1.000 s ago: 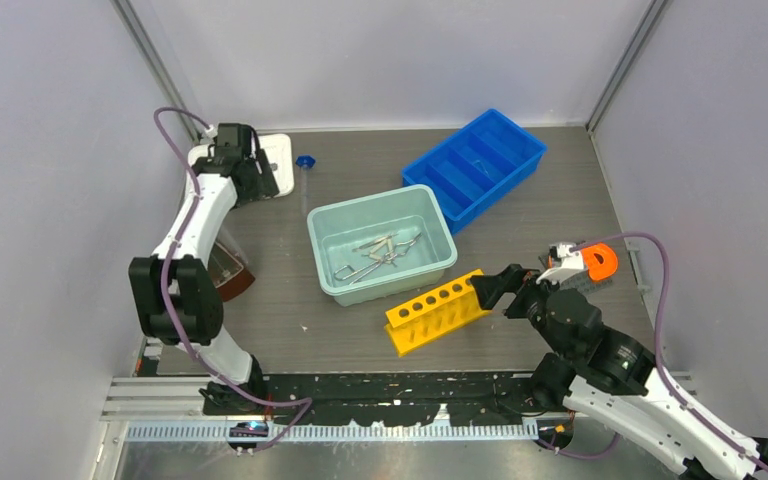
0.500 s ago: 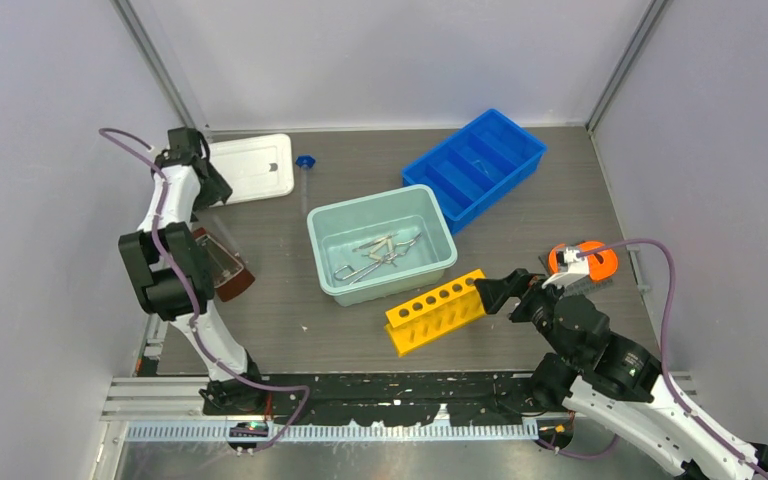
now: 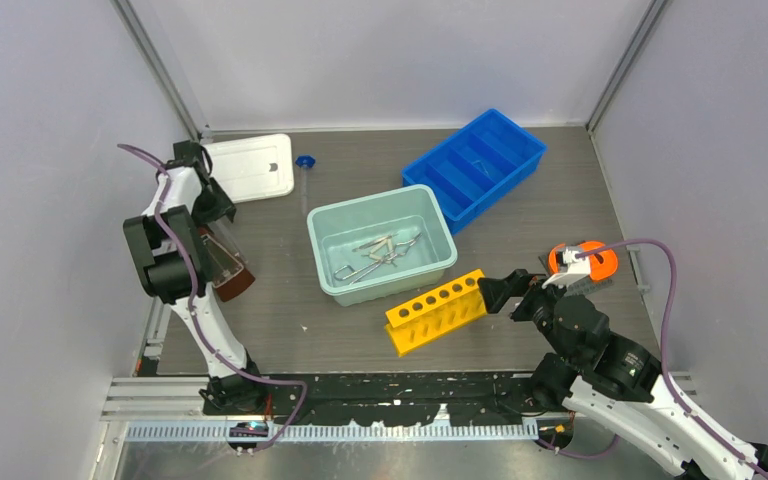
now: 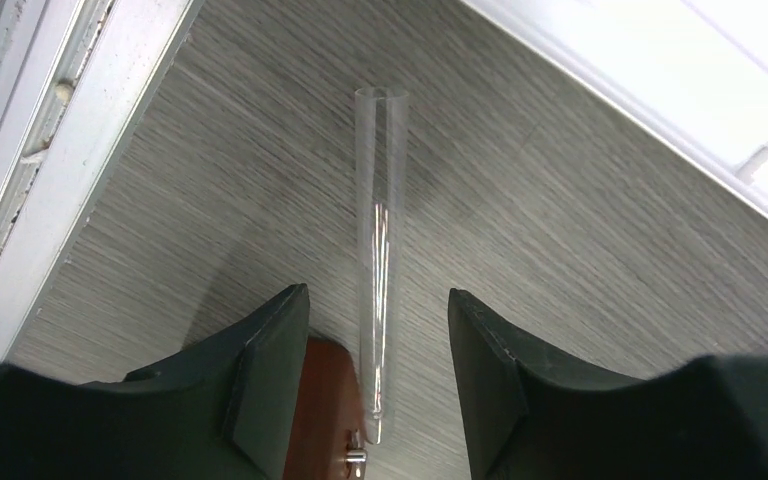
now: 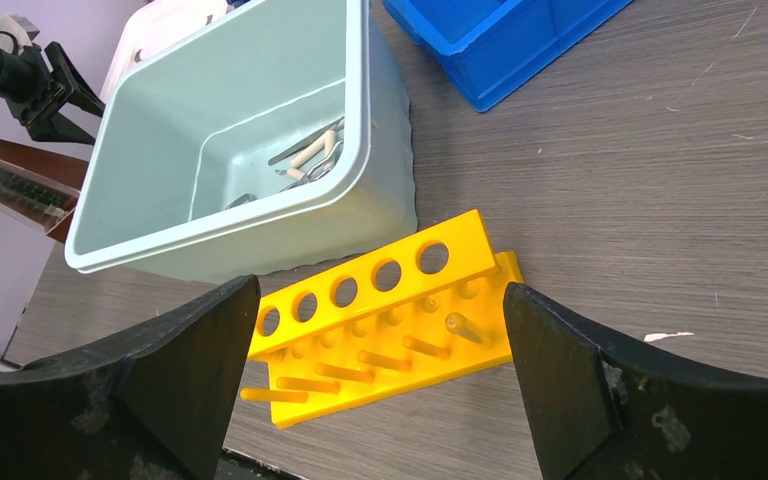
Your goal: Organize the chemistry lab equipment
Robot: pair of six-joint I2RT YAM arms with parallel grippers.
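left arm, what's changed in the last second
The left gripper swung off the white lid, left and back towards the near edge. It now hangs open astride a clear tube lying on the table, not gripping it. The right gripper, open by the yellow test-tube rack, barely shifted. Teal tub, metal tools and blue tray stayed put.

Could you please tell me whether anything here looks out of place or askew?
Yes. A slim clear tube lies loose on the grey wood-grain table between the open fingers of the left gripper, while the yellow plastic tube rack sits empty and skewed diagonally in front of the pale teal plastic tub.
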